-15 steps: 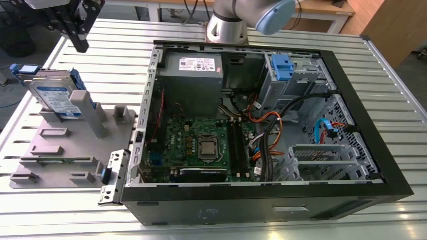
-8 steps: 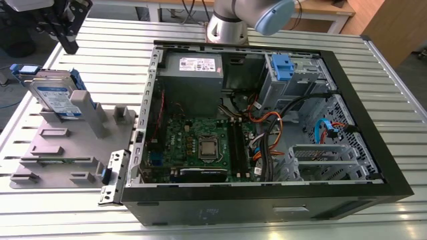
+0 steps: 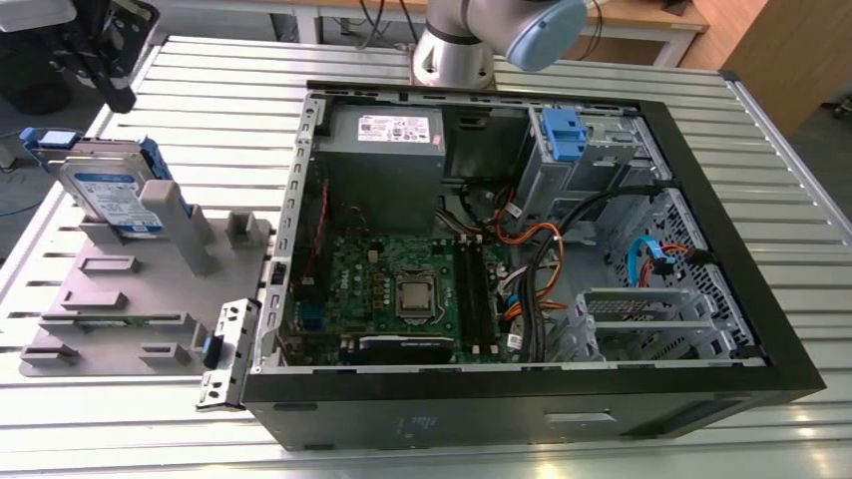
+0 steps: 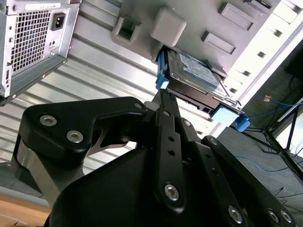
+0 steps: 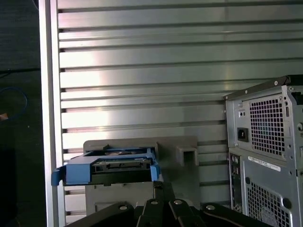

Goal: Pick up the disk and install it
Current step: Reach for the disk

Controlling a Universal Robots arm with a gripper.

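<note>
The disk (image 3: 114, 195) is a silver-grey drive with a white-and-blue label and blue side rails. It stands tilted in a grey holder (image 3: 134, 299) on the exterior view's left, beside the open computer case (image 3: 745, 299). In both wrist views the disk (image 4: 194, 75) (image 5: 116, 165) lies beyond my black gripper (image 4: 162, 94) (image 5: 163, 185). The gripper looks shut, holds nothing, and stays clear of the disk. In the exterior view the arm (image 3: 493, 40) rises behind the case.
Inside the case are a grey power-supply box (image 3: 386, 135), a green board (image 3: 399, 289), cables and a drive bay with a blue latch (image 3: 564, 135). The case's rear panel (image 4: 33, 38) (image 5: 265, 142) stands near the gripper. The slatted metal table (image 3: 200, 80) ends at a bright silver edge (image 5: 23, 118).
</note>
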